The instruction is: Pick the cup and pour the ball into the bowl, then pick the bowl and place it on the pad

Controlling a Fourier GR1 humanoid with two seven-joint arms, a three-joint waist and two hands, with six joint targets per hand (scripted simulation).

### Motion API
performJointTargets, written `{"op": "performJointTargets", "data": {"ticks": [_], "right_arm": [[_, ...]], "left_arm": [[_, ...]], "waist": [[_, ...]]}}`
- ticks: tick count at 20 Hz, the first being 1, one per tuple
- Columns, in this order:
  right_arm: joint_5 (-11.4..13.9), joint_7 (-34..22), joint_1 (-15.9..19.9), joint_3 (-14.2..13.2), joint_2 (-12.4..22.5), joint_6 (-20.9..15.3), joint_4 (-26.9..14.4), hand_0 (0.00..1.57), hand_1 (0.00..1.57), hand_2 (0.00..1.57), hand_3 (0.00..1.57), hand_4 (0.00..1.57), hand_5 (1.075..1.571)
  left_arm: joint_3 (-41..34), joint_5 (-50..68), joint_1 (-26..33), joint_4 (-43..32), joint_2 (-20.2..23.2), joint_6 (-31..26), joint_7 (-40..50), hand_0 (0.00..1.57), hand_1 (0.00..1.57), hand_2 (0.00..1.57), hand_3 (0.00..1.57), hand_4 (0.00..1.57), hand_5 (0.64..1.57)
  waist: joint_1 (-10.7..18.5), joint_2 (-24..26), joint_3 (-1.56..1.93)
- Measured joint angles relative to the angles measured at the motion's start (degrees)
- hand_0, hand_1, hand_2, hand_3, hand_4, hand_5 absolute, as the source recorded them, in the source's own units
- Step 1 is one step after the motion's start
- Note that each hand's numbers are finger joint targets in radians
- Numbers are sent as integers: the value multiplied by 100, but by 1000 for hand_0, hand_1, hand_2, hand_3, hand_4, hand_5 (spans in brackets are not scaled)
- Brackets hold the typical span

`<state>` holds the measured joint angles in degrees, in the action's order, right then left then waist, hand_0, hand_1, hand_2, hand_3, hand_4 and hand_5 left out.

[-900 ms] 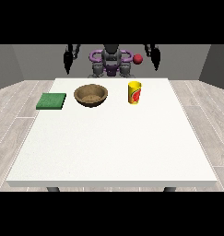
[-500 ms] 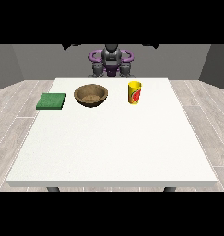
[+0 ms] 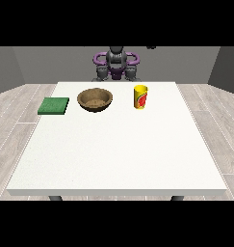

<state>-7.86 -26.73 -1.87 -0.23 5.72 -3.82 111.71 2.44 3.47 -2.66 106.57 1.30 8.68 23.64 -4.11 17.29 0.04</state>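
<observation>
Hand at view's right point(image 3: 150, 47) barely visible

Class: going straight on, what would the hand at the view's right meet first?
Cannot tell: only a sliver of that hand shows at the top edge, far from the cup, its direction unreadable.

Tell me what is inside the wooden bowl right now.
The bowl shows only its own brown inner surface; no ball lies in it. The yellow cup stands upright beside it, and its wall hides whatever it holds.
</observation>
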Motion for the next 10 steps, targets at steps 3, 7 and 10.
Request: {"op": "performJointTargets", "data": {"ticks": [3,7,10], "right_arm": [[165,250,177,17,-73,-92,53,0,0,0,0,716,1540],[156,888,487,-36,-152,-8,-124,0,0,0,87,712,1545],[119,1428,618,-101,-185,112,-327,0,0,0,0,683,1539]], "left_arm": [[143,-140,-292,5,-59,121,-209,0,0,0,0,609,1555],[88,-305,-805,-346,-71,224,-778,0,0,0,0,548,1526],[-27,-390,-960,-654,-14,161,-1486,0,0,0,0,566,1507]], "waist": [[39,-544,-2],[-25,-1423,-3],[-40,-2041,-3]]}}
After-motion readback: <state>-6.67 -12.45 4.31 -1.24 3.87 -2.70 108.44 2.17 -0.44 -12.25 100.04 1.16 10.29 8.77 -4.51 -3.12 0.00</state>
